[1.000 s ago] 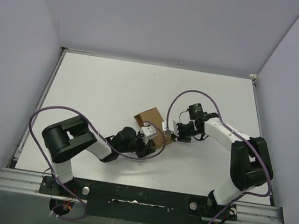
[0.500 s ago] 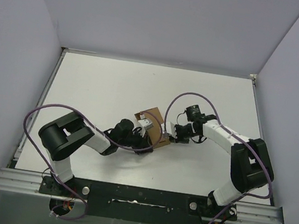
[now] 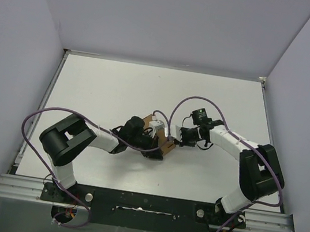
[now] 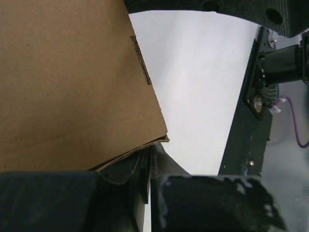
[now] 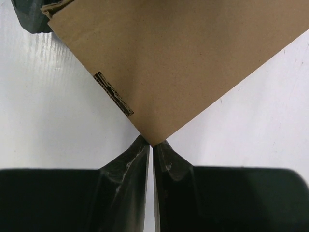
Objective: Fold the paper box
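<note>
The paper box (image 3: 166, 145) is a plain brown cardboard piece held between both arms at the table's middle, mostly hidden under the left wrist in the top view. My left gripper (image 3: 156, 130) is shut on one edge of it. In the left wrist view the cardboard (image 4: 72, 82) fills the upper left and runs down into the left gripper (image 4: 150, 155). My right gripper (image 3: 174, 137) meets the box from the right. Its fingertips (image 5: 140, 150) pinch the very corner of the cardboard (image 5: 178, 58), with only a thin slit between them. A short slot (image 5: 113, 94) is cut into that panel.
The white table (image 3: 112, 92) is walled by lilac panels at the left, back and right. A black rail (image 3: 142, 203) with the arm bases runs along the near edge. Purple cables (image 3: 44, 117) loop beside each arm. A black bolted bar (image 4: 248, 116) stands to the right of the left wrist.
The left arm has swung away from the near edge and rightward with the box, which now shows less from above. The right gripper has shifted slightly left, staying at the box's corner.
</note>
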`<control>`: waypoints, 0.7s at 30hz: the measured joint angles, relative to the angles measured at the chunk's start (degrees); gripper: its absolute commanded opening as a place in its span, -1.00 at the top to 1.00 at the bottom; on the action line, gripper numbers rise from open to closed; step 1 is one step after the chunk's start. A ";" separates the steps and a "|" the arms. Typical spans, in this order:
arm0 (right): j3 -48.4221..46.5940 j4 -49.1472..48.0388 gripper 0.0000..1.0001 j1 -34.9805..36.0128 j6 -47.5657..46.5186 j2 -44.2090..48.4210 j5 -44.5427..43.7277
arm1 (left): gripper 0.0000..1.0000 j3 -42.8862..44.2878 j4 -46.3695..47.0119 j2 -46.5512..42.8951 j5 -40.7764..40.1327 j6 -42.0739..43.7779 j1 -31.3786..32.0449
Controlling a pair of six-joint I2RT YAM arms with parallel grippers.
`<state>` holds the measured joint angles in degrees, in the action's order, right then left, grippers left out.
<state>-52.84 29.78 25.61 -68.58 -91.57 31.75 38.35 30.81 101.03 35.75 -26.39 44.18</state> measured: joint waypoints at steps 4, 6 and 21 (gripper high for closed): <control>0.09 0.17 0.73 -0.04 -0.13 0.26 -0.07 | 0.71 0.22 -0.35 0.00 1.42 -0.87 -0.72; 0.09 0.74 0.61 -0.63 -0.37 0.31 0.33 | 0.56 0.15 -0.26 -0.02 1.60 -1.29 -1.20; 0.87 6.67 0.38 -14.64 0.24 8.24 13.55 | 0.08 -10.34 4.70 -13.68 -1.38 -4.72 -8.79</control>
<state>-51.96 36.45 10.96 -68.34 -83.33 45.30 28.01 35.51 87.35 34.37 -31.11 35.40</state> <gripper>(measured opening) 0.300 0.451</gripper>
